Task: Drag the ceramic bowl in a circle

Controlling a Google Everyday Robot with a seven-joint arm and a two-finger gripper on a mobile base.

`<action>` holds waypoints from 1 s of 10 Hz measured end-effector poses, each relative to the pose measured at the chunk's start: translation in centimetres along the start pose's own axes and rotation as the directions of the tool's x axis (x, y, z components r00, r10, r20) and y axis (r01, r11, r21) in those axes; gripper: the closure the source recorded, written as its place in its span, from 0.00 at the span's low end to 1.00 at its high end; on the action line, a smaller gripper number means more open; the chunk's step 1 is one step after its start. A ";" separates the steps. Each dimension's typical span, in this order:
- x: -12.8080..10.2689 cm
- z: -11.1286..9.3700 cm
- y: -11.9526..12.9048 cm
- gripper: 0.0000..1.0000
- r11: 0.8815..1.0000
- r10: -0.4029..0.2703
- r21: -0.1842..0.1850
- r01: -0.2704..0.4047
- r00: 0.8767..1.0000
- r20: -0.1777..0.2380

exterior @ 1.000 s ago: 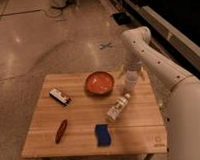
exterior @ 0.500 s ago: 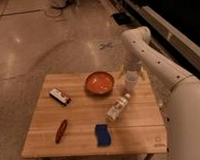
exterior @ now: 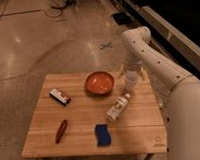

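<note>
Ceramic bowl [exterior: 99,83] on the wooden table [exterior: 85,120], gripper [exterior: 131,84] hanging just beside the bowl, jaws wide apart, gripping nothing

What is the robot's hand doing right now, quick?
Hand: open, just right of the round, glossy orange-red ceramic bowl, not touching it.

Tabletop [exterior: 85,115] layout: ceramic bowl [exterior: 99,83] at far edge, centre. Cup [exterior: 130,84] just right of the bowl, near the far right corner. Hand [exterior: 130,73] sits right above the cup; contact unclear. Bottle [exterior: 118,107] lies on its side in front of the cup, right of centre. Small box [exterior: 59,96] mid-left. Long thin item [exterior: 61,130] near left. Sponge [exterior: 102,135] near edge, centre, in front of the bottle.
</note>
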 end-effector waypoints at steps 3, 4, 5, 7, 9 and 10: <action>0.0 0.0 0.0 0.20 1.000 0.000 0.000 0.000 1.000 0.000; 0.0 0.0 0.0 0.20 1.000 0.000 0.000 0.000 1.000 0.000; 0.0 0.0 0.0 0.20 1.000 0.000 0.000 0.000 1.000 0.000; 0.0 0.0 0.0 0.20 1.000 0.000 0.000 0.000 1.000 0.000; -1.0 0.2 -1.5 0.20 1.000 -0.021 0.015 0.021 1.000 0.009; -1.9 0.4 -3.0 0.20 0.999 -0.034 0.028 0.034 0.999 0.015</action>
